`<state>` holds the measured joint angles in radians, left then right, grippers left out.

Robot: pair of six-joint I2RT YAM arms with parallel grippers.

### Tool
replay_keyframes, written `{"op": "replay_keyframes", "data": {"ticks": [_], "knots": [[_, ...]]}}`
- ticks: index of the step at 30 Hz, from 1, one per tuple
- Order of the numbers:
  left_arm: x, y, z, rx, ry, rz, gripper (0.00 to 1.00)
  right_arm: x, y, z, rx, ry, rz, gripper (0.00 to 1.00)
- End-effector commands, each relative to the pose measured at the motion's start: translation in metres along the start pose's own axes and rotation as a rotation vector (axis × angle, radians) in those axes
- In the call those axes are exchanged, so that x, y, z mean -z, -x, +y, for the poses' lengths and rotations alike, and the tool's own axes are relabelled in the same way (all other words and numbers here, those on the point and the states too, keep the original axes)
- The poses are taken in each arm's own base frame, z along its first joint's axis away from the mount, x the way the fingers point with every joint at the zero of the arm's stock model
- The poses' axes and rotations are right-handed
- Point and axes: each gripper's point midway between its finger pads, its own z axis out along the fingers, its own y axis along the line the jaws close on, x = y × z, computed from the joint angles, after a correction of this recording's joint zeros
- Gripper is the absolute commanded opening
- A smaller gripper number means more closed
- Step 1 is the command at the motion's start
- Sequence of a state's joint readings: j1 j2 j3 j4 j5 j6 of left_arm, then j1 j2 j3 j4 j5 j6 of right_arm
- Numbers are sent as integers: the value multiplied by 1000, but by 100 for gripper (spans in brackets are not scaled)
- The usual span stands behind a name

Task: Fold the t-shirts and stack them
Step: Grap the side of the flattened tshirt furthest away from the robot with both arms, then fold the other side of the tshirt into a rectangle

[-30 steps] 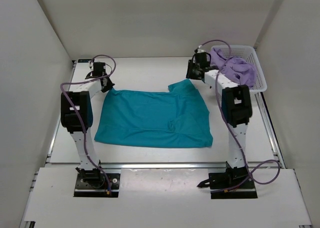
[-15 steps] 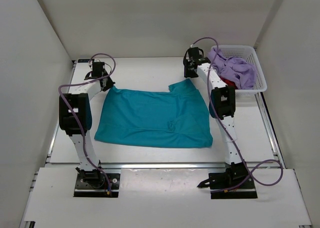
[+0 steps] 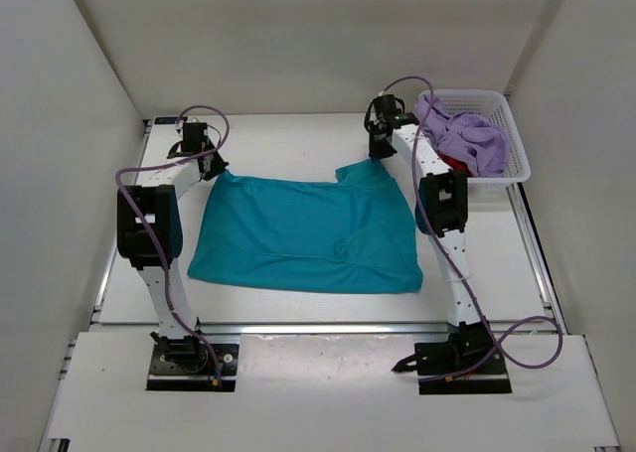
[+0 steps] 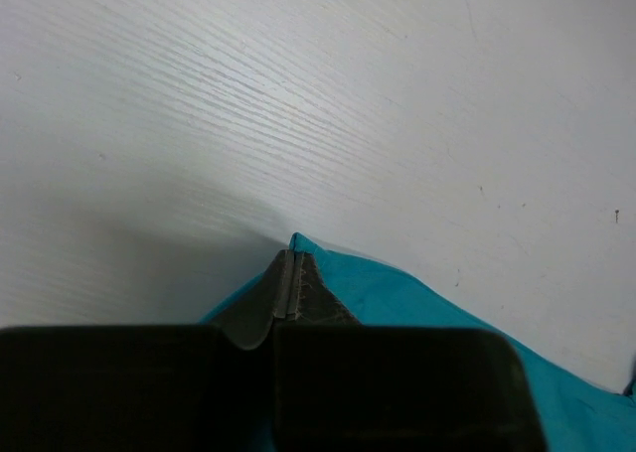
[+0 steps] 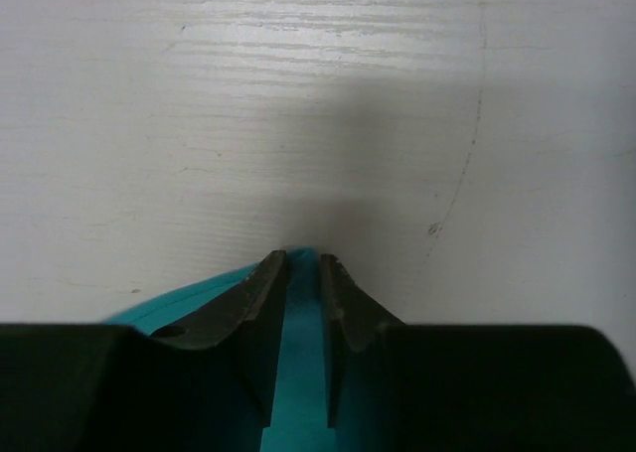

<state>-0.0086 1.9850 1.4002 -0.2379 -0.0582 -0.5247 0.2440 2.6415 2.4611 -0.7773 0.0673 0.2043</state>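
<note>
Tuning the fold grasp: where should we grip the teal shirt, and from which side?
Probably its two far corners, approached from above at the far edge. The teal shirt lies flat, so only its edges offer a pinch. The left gripper is shut on the far-left corner. The right gripper straddles the far-right one, jaws apart.

Overhead view looks down from behind; wrist views (very close) share its teal t-shirt (image 3: 303,235).

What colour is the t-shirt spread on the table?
Plain teal. The teal t-shirt shows best in the top external view.
</note>
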Motion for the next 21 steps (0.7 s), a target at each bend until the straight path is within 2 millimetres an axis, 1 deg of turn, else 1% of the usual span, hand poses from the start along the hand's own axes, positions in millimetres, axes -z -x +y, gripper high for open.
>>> {"op": "replay_keyframes", "data": {"ticks": [1,3,4,5,6,7,8,9,10,11,12,13,15,16,17,18,19,20,21], "knots": [[16,21,-14,11,-52,-53,0,6,15,3,-13,29,-33,18],[14,18,-13,12,-50,-47,0,12,27,5,-8,29,-71,9],[15,18,-14,8,-55,-50,0,17,33,8,-5,32,-89,0],[18,20,-14,20,-55,-55,0,24,37,10,-3,27,-97,0],[20,19,-14,16,-55,-55,0,36,45,16,-5,42,-119,0],[20,20,-11,21,-51,-58,0,43,48,13,-17,39,-121,0],[24,22,-11,30,-55,-67,0,55,50,14,-14,48,-113,0],[27,21,-12,37,-70,-73,0,69,57,16,-29,52,-130,1],[32,30,-6,66,-75,-92,0,75,49,17,-32,59,-90,0],[33,30,-3,81,-81,-95,0,88,44,18,-41,65,-58,0],[38,28,-4,80,-86,-92,0,98,45,21,-44,71,-57,0],[41,28,-8,71,-96,-98,0,103,39,22,-46,71,-30,0],[45,26,-9,46,-87,-98,0,114,19,23,-27,51,38,0],[50,28,-10,39,-90,-105,0,110,4,16,-25,24,82,0],[49,26,-9,38,-86,-106,0,121,4,16,-17,13,75,0],[54,26,-8,43,-91,-108,0,133,-10,16,4,-2,98,0],[55,23,-9,45,-102,-98,0,135,-6,17,12,0,47,0],[56,23,-6,52,-101,-104,0,146,-11,19,3,56,-21,0],[57,24,-3,58,-95,-104,0,155,-47,6,-19,74,11,0]]}}
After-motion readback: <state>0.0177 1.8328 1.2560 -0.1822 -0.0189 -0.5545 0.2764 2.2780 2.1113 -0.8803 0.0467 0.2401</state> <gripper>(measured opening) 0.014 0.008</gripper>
